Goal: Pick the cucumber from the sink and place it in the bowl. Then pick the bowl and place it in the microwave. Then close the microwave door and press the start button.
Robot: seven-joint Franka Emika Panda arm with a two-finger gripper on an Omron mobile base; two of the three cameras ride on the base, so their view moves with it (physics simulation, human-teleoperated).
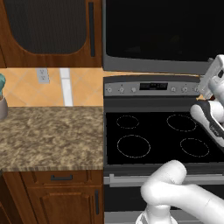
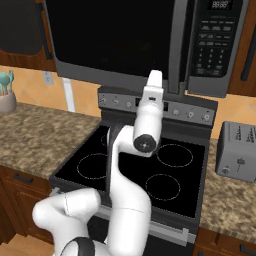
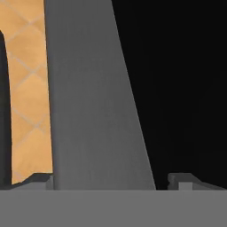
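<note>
Left base view: the arm (image 1: 183, 192) rises from the lower right and bends up along the right edge, over a black stove (image 1: 162, 138) with four ring burners. The stove's back panel carries knobs and a small display; nothing on it can be read. Above it hangs the microwave (image 1: 162, 33), its dark front closed. To the left lies a speckled stone counter (image 1: 48, 135), with an orange tiled wall (image 1: 26, 85) and a wall outlet (image 1: 43, 75) behind it. A utensil holder (image 1: 2, 103) stands at the left edge, and a brown cabinet (image 1: 48, 30) hangs above.

Right base view: the arm stands upright in front of the stove, its upper end reaching up to the lower edge of the microwave door (image 2: 112, 42), which sits shut. The button panel (image 2: 214, 37) lies to the right of the door; its display digits and key labels are too small to read. A grey toaster (image 2: 237, 152) stands on the counter right of the stove. The utensil holder stands at the far left.

Hand view: the gripper (image 3: 111, 181) points at a grey band of the door's edge, with dark glass to one side and orange tile to the other. Its two tips stand wide apart at the bottom with nothing between them.
</note>
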